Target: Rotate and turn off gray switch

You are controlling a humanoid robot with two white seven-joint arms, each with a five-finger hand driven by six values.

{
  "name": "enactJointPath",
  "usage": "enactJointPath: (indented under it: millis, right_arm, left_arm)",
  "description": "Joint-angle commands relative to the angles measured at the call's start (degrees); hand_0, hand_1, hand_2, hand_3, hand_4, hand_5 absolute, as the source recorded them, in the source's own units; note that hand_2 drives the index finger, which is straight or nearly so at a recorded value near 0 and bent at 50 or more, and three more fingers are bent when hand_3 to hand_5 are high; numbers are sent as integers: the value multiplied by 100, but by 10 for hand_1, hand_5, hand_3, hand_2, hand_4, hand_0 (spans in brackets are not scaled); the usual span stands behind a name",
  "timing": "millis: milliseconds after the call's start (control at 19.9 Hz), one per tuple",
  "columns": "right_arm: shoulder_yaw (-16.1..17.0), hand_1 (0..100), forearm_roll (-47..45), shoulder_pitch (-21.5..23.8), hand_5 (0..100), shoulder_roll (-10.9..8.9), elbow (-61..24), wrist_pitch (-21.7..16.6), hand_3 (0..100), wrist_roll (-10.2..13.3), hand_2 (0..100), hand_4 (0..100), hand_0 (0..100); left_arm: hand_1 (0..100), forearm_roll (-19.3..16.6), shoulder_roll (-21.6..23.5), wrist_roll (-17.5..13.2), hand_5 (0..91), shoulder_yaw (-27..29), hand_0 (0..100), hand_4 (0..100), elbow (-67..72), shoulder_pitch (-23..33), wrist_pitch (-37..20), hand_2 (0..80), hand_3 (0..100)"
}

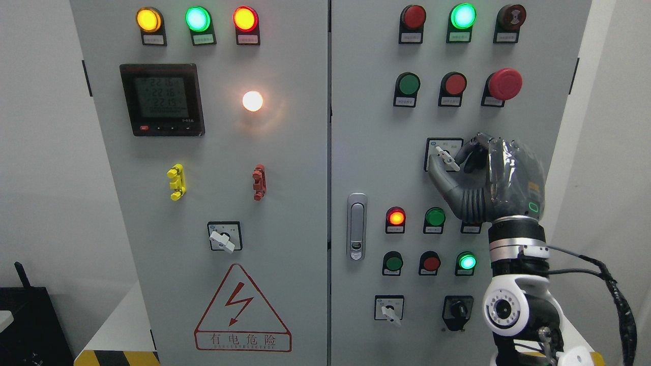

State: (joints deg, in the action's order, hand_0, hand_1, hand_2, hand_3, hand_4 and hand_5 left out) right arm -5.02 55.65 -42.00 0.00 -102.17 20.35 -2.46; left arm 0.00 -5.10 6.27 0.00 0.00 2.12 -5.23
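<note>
Your right hand (475,170) comes up from the lower right and is at the gray switch (446,158), which sits in a square plate on the right door (366,152) of the cabinet, below the row of two push buttons and one red mushroom button (504,84). The thumb (441,179) lies under the switch's white lever and the curled fingers (478,147) close in on it from the right, so the hand reads as gripping the switch; the lever itself slants from upper left to lower right. Your left arm does not appear. Count on the right door: three indicators along the top, of which only the middle green one (463,16) is lit; six small round buttons or lamps visible in two lower rows, with one red (395,217) and one green (467,262) glowing; one further white-lever switch (389,310) and one black selector (457,310) at the bottom; one door latch (357,226). Count on the left door (285,168): three lit lamps on top (amber, green, red), one digital meter (161,99), one white lamp (253,101) lit, one yellow clip (176,182), one red clip (259,182), one white-lever switch (224,237) and one red hazard triangle (242,310).
</note>
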Motion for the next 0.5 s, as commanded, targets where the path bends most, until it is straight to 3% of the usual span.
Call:
enactJointPath:
  millis: [0, 452]
  right_arm:
    - [-16, 400, -2, -1, 901, -140, 13, 4, 828, 26, 656, 767, 311]
    - [-25, 402, 7, -1, 904, -140, 13, 4, 843, 26, 675, 770, 356]
  left_arm:
    - [389, -44, 0, -3, 0, 185, 120, 0, 132, -1, 5, 0, 0]
    - [389, -44, 0, 6, 0, 184, 120, 0, 132, -1, 5, 0, 0]
